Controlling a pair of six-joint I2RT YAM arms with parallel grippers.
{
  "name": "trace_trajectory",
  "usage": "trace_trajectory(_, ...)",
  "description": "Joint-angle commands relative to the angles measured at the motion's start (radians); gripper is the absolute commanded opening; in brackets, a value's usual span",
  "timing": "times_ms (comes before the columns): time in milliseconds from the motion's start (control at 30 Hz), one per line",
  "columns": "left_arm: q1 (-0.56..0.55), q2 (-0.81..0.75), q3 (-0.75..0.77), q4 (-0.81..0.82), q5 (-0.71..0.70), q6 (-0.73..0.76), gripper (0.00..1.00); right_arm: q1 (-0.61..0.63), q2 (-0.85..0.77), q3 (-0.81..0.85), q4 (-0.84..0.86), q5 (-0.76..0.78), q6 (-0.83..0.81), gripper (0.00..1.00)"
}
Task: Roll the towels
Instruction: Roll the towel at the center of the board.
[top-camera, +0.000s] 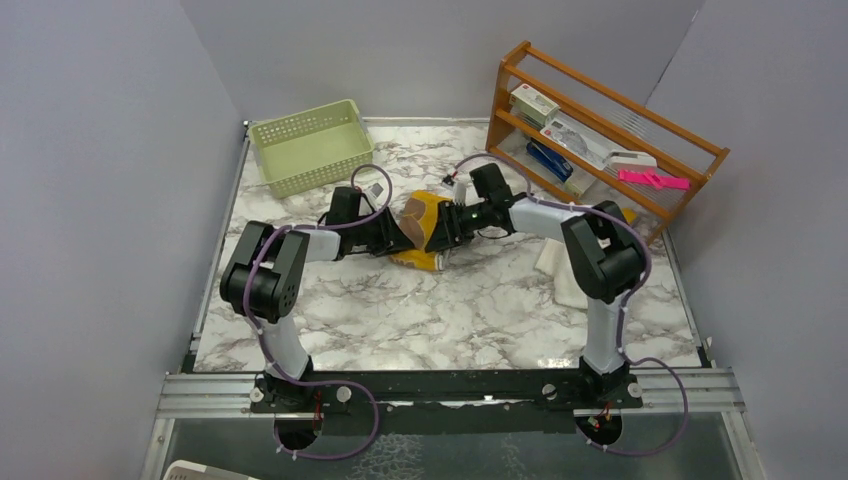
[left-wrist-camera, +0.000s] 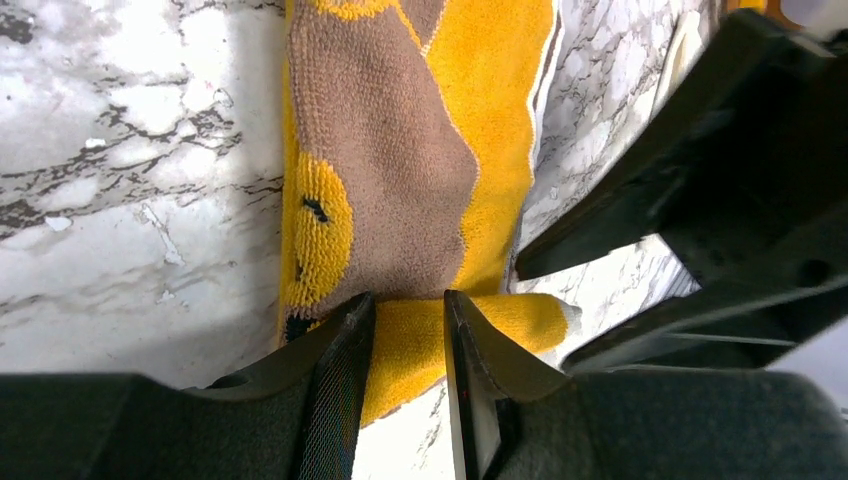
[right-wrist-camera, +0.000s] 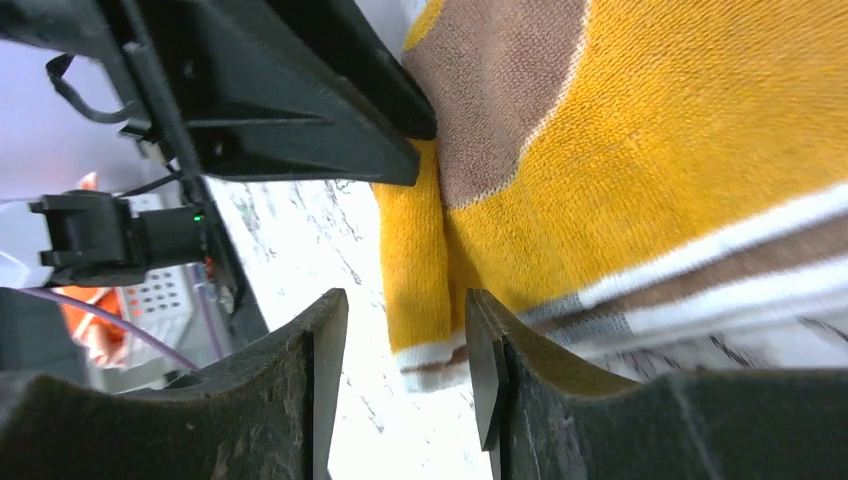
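Mustard-yellow towel (top-camera: 424, 230) is lying bunched, seemingly partly rolled, at the middle of the counter (top-camera: 450, 310) between the two arms. The cream-white towel (top-camera: 553, 265) is lying apart at the right, under the right arm, and is looking not yet rolled. The left gripper (left-wrist-camera: 408, 310) is clenching its jaws on a yellow fold of the towel. The right gripper (right-wrist-camera: 405, 315) is standing with jaws released, the white-edged corner sitting loose between them. With only one side being pinched, the roll is at risk of slackening or springing open at the free end, and any pull from the left arm could be dragging the cloth askew. The grippers are also working nearly nose to nose, so a collision is possible. The top view is giving the layout and the second towel but is hiding the jaws. The left wrist view is showing the pinch and the tan reverse. The right wrist view is showing bare counter between one finger and the cloth.
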Motion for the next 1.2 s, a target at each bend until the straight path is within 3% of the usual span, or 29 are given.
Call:
trace_trajectory(0, -0.005, 0.069, -0.005, -0.07, -0.091, 0.054, 0.36, 0.002, -0.148, -0.078, 0.094, 0.171, -0.112, 0.48)
trace_trajectory(133, -0.004, 0.077, 0.015, -0.099, -0.099, 0.067, 0.36, 0.049, -0.294, -0.199, 0.2, 0.39, -0.245, 0.52)
trace_trajectory(233, -0.005, 0.078, 0.022, -0.112, -0.108, 0.073, 0.36, 0.15, -0.396, -0.301, 0.302, 0.627, -0.422, 0.54)
trace_trajectory(300, -0.005, 0.082, 0.022, -0.114, -0.107, 0.074, 0.36, 0.221, -0.439, -0.383, 0.391, 0.707, -0.533, 0.59)
trace_trajectory(467, -0.005, 0.093, 0.027, -0.115, -0.099, 0.075, 0.36, 0.312, -0.436, -0.425, 0.48, 0.699, -0.669, 0.61)
trace_trajectory(733, -0.005, 0.09, 0.031, -0.129, -0.105, 0.082, 0.36, 0.368, -0.336, -0.37, 0.41, 0.737, -0.84, 0.54)
trace_trajectory(1167, -0.007, 0.112, 0.046, -0.13, -0.088, 0.087, 0.36, 0.384, -0.211, -0.345, 0.336, 0.745, -0.802, 0.49)
